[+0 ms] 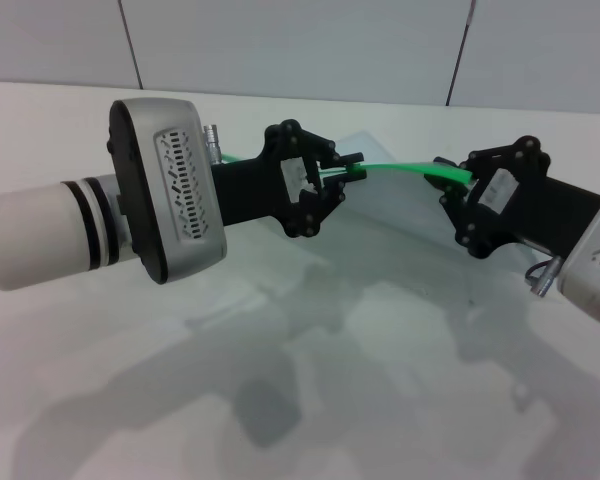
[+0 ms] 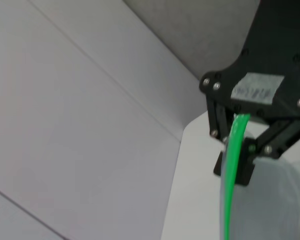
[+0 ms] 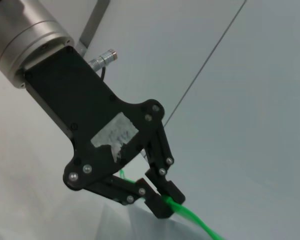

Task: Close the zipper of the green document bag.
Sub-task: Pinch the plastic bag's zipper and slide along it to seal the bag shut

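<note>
Held up off the white desk (image 1: 310,400) between both arms: the green document bag (image 1: 400,215), a translucent pale blue-grey pouch, its bright green zipper (image 1: 405,167) arching along the upper edge. Left hand (image 1: 348,166) reaching in from nine o'clock in the head view, black fingers clenched on the zipper at that end of the strip, with the silver-and-black wrist housing bulking large at the near left. Right hand (image 1: 448,176) coming in from three o'clock, likewise pinched shut on the zipper at the opposite end, the green strip running taut and slightly bowed between the two grips. Bag body hanging below the strip toward six o'clock, lower edge meeting or nearly meeting the desk; cannot tell which. Slider tab too small to pick out. From the left wrist camera, the right hand (image 2: 236,145) seen head-on with the zipper (image 2: 232,170) entering between its fingers and the pale bag (image 2: 270,200) spreading beside the strip. From the right wrist camera, the left hand (image 3: 162,202) seen with its fingers closed around the zipper (image 3: 192,220), a strip of worn tape on the black palm plate. Grey wall panels (image 1: 300,40) behind the desk at twelve o'clock, arm shadows falling across the desk toward the near edge
</note>
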You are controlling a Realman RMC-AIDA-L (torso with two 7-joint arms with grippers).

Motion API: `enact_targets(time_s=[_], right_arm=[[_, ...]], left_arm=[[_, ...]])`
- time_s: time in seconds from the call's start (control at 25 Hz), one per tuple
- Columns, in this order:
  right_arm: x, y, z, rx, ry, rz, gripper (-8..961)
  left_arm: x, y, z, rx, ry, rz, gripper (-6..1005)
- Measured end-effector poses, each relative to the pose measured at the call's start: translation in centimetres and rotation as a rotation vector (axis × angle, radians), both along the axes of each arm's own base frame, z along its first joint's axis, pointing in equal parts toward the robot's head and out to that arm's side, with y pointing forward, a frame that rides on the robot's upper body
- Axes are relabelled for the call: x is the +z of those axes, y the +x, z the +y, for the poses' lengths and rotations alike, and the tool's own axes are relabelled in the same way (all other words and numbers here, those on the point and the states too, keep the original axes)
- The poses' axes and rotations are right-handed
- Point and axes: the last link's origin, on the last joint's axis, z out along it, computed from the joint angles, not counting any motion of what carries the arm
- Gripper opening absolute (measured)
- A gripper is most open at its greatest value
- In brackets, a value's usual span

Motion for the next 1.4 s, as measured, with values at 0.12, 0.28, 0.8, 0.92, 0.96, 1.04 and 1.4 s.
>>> enact_targets(time_s=[0.12,0.28,0.8,0.92,0.96,1.04,1.4], right_arm=[[0.3,0.2,0.0,-0.007,0.008,0.002,141],[0.6,0.3,0.0,-0.012,0.017,0.003,143],[2.5,1.5,0.1,-0.054,0.082,0.010,151],[3.4,2.0,0.4,-0.071,0.113,0.010,152],[3.8,2.2,0.5,-0.078,0.125,0.010,153],[4.3,2.5,0.7,-0.088,0.142,0.012,154],[5.2,3.3,1.0,-0.110,0.176,0.008,159]], left_arm=[[0.0,-0.5,0.2,0.021,0.015,0.010,83],[0.1,-1.3,0.6,0.053,0.029,0.018,83],[2.4,-6.0,2.4,0.229,0.122,0.006,81],[3.1,-7.2,2.8,0.263,0.154,0.005,81],[3.3,-7.5,2.9,0.272,0.163,0.003,81],[3.6,-7.9,3.0,0.287,0.172,-0.001,80],[3.6,-7.9,3.2,0.291,0.172,-0.001,79]])
